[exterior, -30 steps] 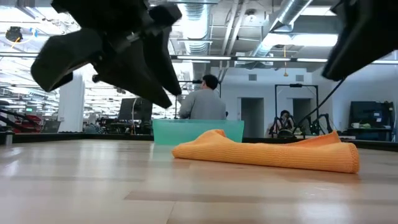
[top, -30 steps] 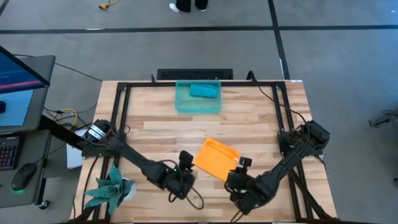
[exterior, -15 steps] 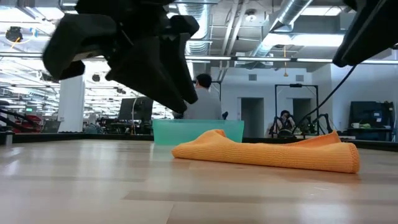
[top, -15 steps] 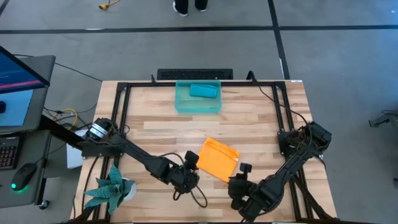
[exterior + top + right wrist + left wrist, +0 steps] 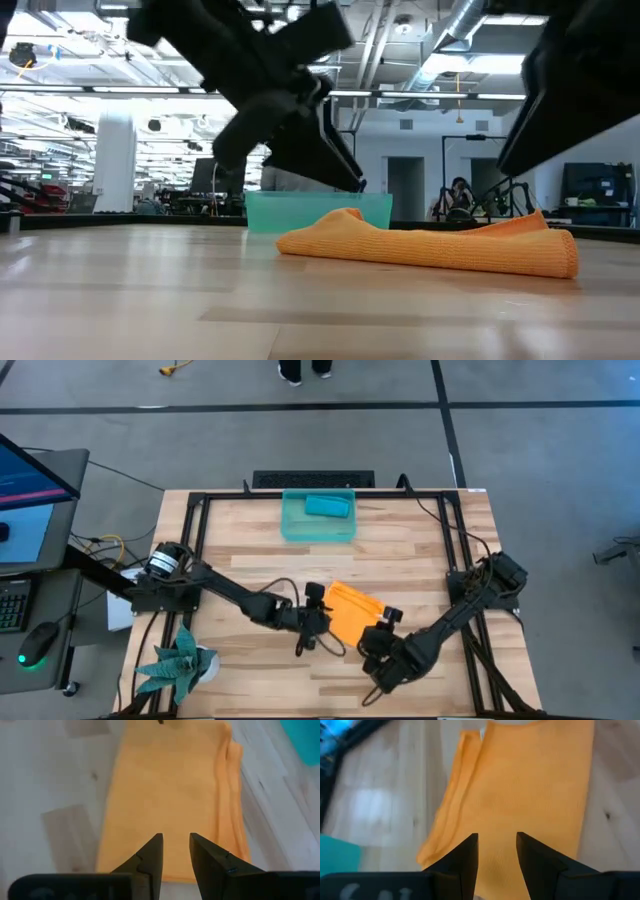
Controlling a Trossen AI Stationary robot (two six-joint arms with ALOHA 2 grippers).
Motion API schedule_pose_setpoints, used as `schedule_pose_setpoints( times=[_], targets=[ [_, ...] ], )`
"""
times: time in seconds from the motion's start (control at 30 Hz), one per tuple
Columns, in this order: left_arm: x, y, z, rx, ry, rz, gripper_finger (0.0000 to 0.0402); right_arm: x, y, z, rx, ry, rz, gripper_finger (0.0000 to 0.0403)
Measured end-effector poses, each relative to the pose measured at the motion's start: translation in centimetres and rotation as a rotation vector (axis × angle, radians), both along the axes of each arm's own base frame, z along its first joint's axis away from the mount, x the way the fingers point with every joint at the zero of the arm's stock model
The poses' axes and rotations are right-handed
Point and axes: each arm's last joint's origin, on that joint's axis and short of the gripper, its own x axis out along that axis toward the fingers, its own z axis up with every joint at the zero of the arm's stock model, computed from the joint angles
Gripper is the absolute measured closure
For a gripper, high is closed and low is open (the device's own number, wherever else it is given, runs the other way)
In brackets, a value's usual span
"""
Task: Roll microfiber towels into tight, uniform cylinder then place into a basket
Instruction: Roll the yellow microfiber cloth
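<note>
**Both grippers over the orange towel**

We held our left gripper and right gripper, fingers parted (nothing held), at the orange towel, folded flat mid-table. The blue towel lay in the basket at the far edge.

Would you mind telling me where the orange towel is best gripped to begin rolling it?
Probably at its near short edge, from above. The orange towel lies flat and folded, lengthwise toward the basket, and the left gripper and right gripper both sit open on either side of it, fingers pointing along the cloth.
</note>
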Motion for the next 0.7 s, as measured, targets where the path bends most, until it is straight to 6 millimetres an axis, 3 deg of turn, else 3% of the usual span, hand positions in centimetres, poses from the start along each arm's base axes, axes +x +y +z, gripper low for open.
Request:
schedule_pose_setpoints(
  times=[0.23,0.7],
  targets=[
    [-0.2,2.9,-1.7,-0.189,0.043,-0.026,0.0276,0.0,-0.6,-0.6,0.034,0.042,-0.022,0.0285],
    [-1.1,6.0,-3.2,-0.372,0.116,0.269,0.0276,0.1,-0.4,-0.5,0.047,0.027,-0.019,0.0285]
  ],
)
